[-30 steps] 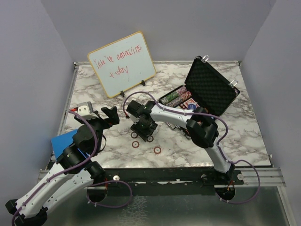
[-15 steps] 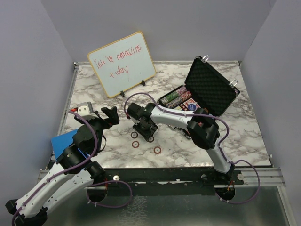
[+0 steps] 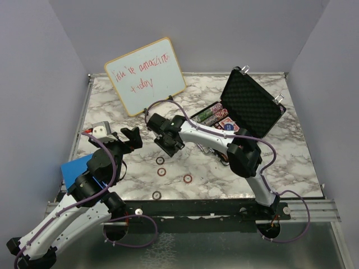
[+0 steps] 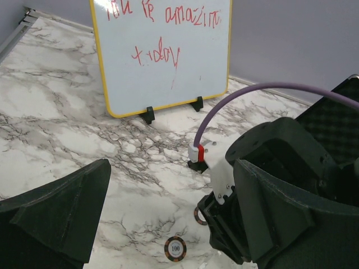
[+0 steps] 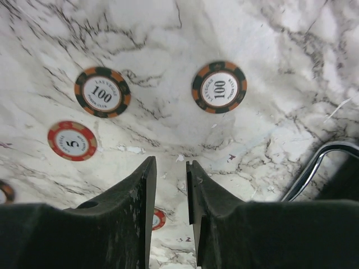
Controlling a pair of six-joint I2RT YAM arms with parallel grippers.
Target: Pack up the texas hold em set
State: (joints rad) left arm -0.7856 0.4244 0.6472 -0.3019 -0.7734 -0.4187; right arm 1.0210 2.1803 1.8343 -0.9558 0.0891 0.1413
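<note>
Open briefcase (image 3: 252, 103), chip rows (image 3: 208, 116) and red decks (image 3: 228, 124) inside; left pincer (image 4: 168, 202) wide apart, right pincer (image 5: 170, 168) narrowly parted, empty.

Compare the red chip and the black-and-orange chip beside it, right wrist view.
The red chip reads 5; the black-and-orange chip reads 100. The red chip has pale edge marks, the black-and-orange chip orange ones. Both lie flat on the marble table with white centres.

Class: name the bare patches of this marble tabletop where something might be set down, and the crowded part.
Bare: the table at near right, before the briefcase; the far strip between whiteboard and briefcase. Crowded: the near centre, strewn with poker chips.
</note>
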